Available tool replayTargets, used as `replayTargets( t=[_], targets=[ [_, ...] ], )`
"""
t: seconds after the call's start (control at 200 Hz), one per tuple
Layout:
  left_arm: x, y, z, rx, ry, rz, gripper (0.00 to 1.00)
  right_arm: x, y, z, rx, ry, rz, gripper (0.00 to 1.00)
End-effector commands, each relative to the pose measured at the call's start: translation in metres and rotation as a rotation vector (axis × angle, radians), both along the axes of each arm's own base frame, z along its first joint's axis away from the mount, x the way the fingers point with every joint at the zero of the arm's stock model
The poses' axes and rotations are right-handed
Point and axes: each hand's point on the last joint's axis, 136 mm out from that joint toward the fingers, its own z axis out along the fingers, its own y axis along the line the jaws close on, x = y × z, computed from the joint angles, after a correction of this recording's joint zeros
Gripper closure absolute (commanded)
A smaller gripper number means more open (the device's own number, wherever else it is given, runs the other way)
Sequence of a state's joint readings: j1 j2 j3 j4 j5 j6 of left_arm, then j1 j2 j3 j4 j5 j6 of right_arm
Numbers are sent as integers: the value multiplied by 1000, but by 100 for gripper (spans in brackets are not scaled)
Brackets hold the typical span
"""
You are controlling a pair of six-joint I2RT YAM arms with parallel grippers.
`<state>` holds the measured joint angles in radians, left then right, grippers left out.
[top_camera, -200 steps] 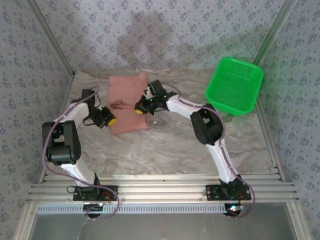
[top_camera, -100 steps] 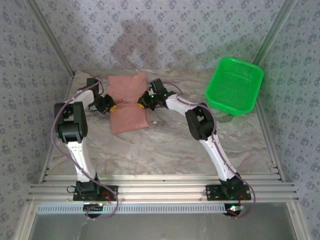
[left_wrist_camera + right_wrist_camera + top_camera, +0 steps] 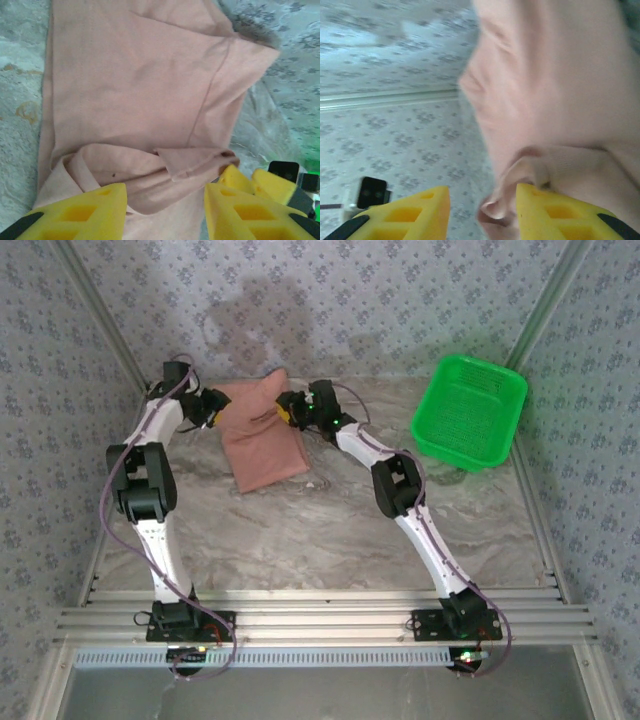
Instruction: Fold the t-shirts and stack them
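The salmon-pink t-shirt (image 3: pixel 264 438) lies folded at the back left of the table, slightly askew. My left gripper (image 3: pixel 213 406) hovers at its far left corner and my right gripper (image 3: pixel 289 408) at its far right corner. In the left wrist view, the left gripper (image 3: pixel 165 200) stands open over a rolled fold of the t-shirt (image 3: pixel 135 85), and the right gripper's yellow fingers (image 3: pixel 260 182) show just beyond. The right gripper (image 3: pixel 481 200) is open too, a loose hem of the t-shirt (image 3: pixel 560 75) hanging against its right finger. No printed graphic shows.
A bright green plastic basket (image 3: pixel 470 412) sits tilted at the back right. Patterned walls close in the back and sides, right behind both grippers. Bare marbled tabletop (image 3: pixel 330 530) stretches from the shirt to the near rail.
Both grippers carried the shirt's gathered middle toward the back wall, dragging the whole shirt back, and then opened from shut. The shirt now lies farther back and a little rotated.
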<state>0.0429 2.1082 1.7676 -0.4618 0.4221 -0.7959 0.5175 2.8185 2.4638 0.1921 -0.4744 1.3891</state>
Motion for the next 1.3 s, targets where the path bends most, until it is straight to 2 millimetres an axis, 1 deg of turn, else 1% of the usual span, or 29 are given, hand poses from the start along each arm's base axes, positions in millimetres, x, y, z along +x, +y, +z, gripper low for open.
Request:
replayTargets(
  t=[0.0,0.09,0.115,0.14,0.17,0.275,0.325,0.39,0.47,0.545,0.59,0.66,0.735,0.794,0.869,0.889,0.914,0.954,0.959,0.994,1.024,1.049,1.064,1.109,1.159,1.199,1.229,1.249,1.299],
  targets=[
    [-23,-13,34,-45,-46,-25,54,-6,7,67,92,-111,36,58],
    [-56,-25,30,-37,-14,-57,53,-27,9,78,64,-106,99,59],
    [-65,-27,27,-29,-6,-63,53,-36,9,76,38,-93,118,59],
    [-74,-29,25,-23,-2,-68,52,-45,8,67,-6,-62,136,61],
    [-85,-32,18,-17,13,-72,52,-60,7,57,-76,-31,162,63],
    [-115,-34,-1,-18,56,-64,52,-99,1,39,-249,-18,236,66],
    [-126,-33,-4,-16,62,-59,52,-115,1,27,-306,-4,275,69],
    [-137,-33,-2,-13,53,-56,52,-132,-2,4,-388,38,307,73],
    [-149,-32,6,2,28,-49,52,-138,-5,-19,-463,55,313,75],
    [-158,-33,19,24,-19,-57,51,-134,-8,-45,-517,90,291,77],
    [-165,-34,26,43,-42,-65,50,-131,-9,-57,-548,104,276,77],
    [-177,-36,41,67,-95,-68,45,-130,-15,-83,-624,140,254,78],
    [-190,-36,53,86,-145,-64,39,-132,-18,-100,-682,160,228,78],
    [-201,-34,59,97,-161,-56,38,-142,-23,-112,-734,204,226,80],
    [-215,-33,62,111,-151,-63,37,-171,-39,-123,-823,265,268,82],
    [-218,-33,62,114,-144,-68,37,-174,-42,-121,-835,267,256,83],
    [-223,-34,61,119,-134,-76,37,-184,-49,-128,-840,292,243,84],
    [-230,-35,58,132,-119,-90,37,-202,-54,-132,-830,312,237,84],
    [-230,-36,58,133,-117,-93,37,-202,-53,-129,-825,308,234,84],
    [-236,-37,55,146,-106,-106,37,-221,-60,-134,-829,335,233,85],
    [-242,-39,52,156,-96,-117,37,-236,-63,-132,-831,346,238,85],
    [-246,-41,48,159,-86,-126,37,-250,-67,-134,-840,360,244,84],
    [-248,-43,46,158,-83,-133,37,-256,-67,-131,-840,361,246,84],
    [-256,-48,40,155,-71,-151,37,-284,-75,-137,-853,408,252,84],
    [-265,-56,30,157,-55,-174,37,-311,-80,-136,-839,443,251,85],
    [-272,-59,21,167,-34,-187,38,-332,-88,-137,-844,473,236,85],
    [-279,-62,13,170,-14,-194,38,-340,-92,-133,-830,483,215,85],
    [-283,-62,9,170,-2,-191,38,-354,-100,-137,-836,505,210,85],
    [-293,-65,-2,166,22,-188,38,-371,-107,-133,-825,516,198,85]
  ],
)
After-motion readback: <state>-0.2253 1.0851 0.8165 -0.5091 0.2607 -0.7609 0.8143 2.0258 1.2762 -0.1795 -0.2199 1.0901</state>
